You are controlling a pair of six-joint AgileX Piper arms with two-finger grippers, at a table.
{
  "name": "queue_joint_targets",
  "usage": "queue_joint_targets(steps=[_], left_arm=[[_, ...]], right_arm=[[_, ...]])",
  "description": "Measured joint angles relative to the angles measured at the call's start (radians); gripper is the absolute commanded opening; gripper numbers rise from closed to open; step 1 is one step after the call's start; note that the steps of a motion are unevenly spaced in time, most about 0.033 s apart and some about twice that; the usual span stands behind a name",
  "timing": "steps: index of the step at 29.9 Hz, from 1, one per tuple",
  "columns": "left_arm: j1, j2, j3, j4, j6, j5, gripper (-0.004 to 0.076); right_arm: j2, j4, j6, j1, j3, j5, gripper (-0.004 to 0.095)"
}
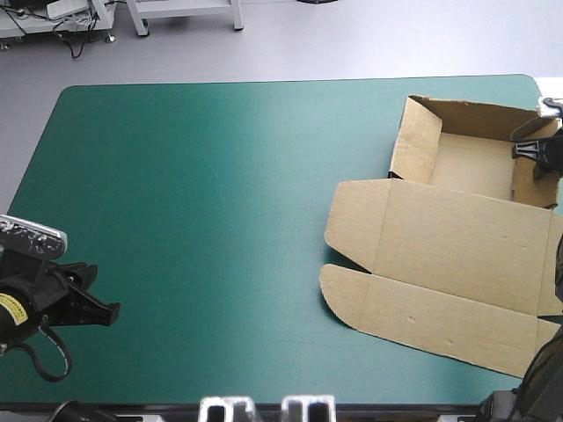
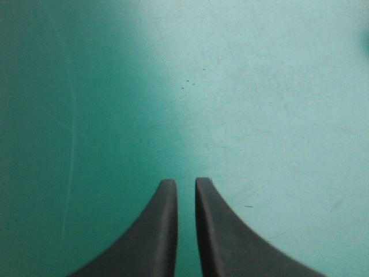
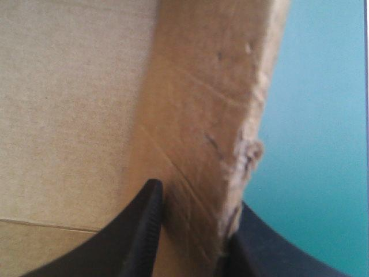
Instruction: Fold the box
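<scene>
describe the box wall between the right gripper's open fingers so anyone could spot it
By the right edge of the teal-green table lies the brown box, tray end farthest. The wall is the tray's right one, alone between the right gripper's open fingers.

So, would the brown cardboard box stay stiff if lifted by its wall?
Probably light: the brown cardboard box is one thin sheet. Its flat lid would likely sag at the creases. The wall in the right gripper looks dented and may buckle.
</scene>
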Motion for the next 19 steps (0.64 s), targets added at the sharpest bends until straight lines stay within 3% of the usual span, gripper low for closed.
queue_joint_targets(steps=[11, 13, 18, 19], left_arm=[[0.0, 0.0, 0.0, 0.038, 0.0, 0.0, 0.0079], [0.0, 0.0, 0.0, 0.04, 0.0, 0.0, 0.0078], [0.0, 0.0, 0.0, 0.041, 0.041, 0.0, 0.0078], [0.0, 0.0, 0.0, 0.041, 0.062, 0.0, 0.0078]], right_arm=[[0.0, -0.023, 0.028, 0.0, -0.036, 0.006, 0.044], [-0.012, -0.02, 0.043, 0.0, -0.055, 0.006, 0.0354], [-0.103, -0.006, 0.051, 0.0, -0.102, 0.011, -0.0024], [-0.134, 0.002, 0.051, 0.0, -0.105, 0.012, -0.0015]])
